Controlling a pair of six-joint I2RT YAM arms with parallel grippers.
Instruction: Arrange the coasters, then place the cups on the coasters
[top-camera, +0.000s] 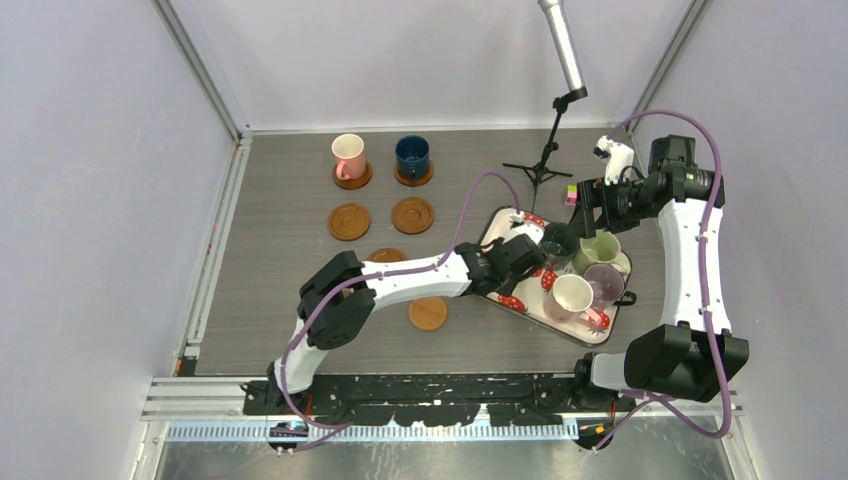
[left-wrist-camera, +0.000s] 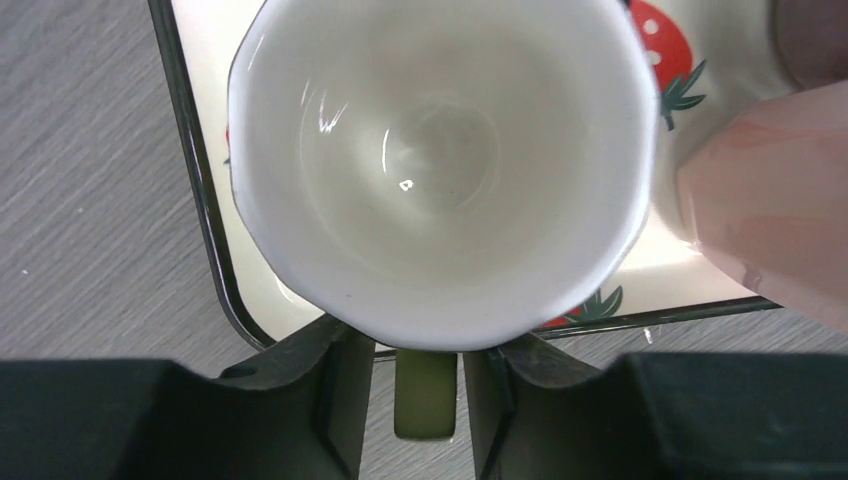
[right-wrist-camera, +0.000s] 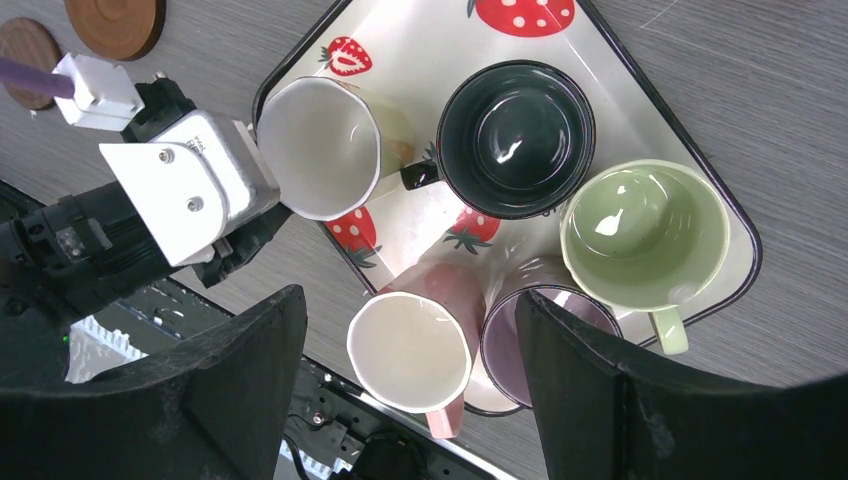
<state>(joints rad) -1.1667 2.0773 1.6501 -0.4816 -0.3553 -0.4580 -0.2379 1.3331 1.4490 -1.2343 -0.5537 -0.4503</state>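
Now, left gripper (left-wrist-camera: 420, 350) closing on the handle (left-wrist-camera: 425, 395) of the glossy, faceted pale mug (left-wrist-camera: 440, 160); right gripper (right-wrist-camera: 408, 295) wide, empty.

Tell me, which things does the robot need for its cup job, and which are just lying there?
For the job: coasters; pink cup; blue cup; pale cup; dark grey cup; green cup; purple cup; cream-pink cup.

Not part of it: strawberry tray; tripod stand; small pink thing.

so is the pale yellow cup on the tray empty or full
Empty: the left wrist view looks straight into the pale yellow cup, showing a bare glossy bottom.
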